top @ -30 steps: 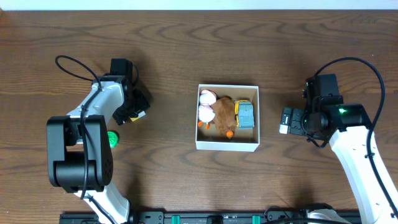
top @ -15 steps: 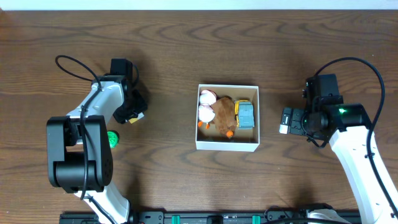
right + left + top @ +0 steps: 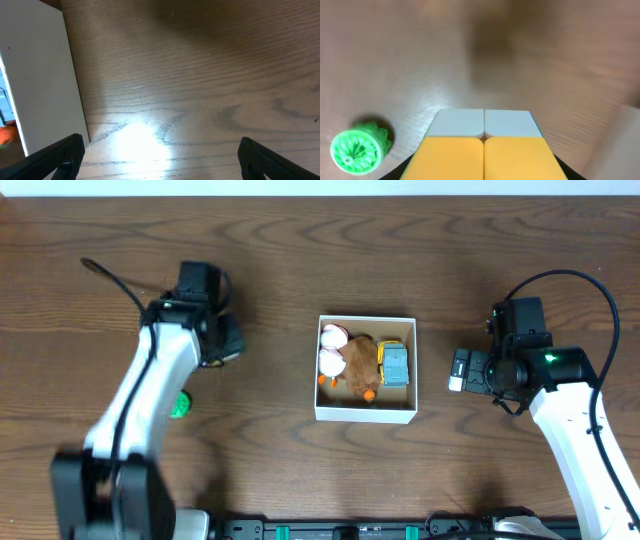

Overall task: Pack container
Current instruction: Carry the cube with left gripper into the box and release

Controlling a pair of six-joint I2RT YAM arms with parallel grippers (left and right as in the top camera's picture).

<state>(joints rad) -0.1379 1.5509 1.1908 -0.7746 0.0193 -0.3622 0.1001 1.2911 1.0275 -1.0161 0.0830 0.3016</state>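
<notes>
**Reader:** Where is the container, and what is in it?

**Describer:** The container (image 3: 365,413), a shallow white box with a tan inside, sits at the middle of the dark wooden worktop (image 3: 300,260). Two pale egg-shaped toys (image 3: 331,348) lie at its left. A brown plush toy (image 3: 358,364) lies in the middle, and a yellow and blue toy truck (image 3: 397,365) at the right. A little tan floor shows in the far right corner.

**Reader:** And the two hands?

**Describer:** The left hand (image 3: 220,345) is well to the left of the container and appears to be clamped on a yellow and white block (image 3: 484,145). In the left wrist view the block fills the space between the fingers, sharp against a blurred worktop. A green ridged toy (image 3: 355,150) lies on the worktop close by. The right hand (image 3: 458,372) is just to the right of the container with its fingers spread wide and nothing between them. Its wrist camera sees the box's white outer wall.

**Reader:** What would make the present step go well?

**Describer:** The step looks like carrying the block across to the box. The grip should stay firm on the block's flat sides, and the block should travel high enough to clear the near wall. It is best lowered over bare floor, not onto the plush, where it could tip. The fingers should part only once the block is low. The right hand is close to the box, so it does well to keep out of the way. The green toy seems the likely next pick.
</notes>
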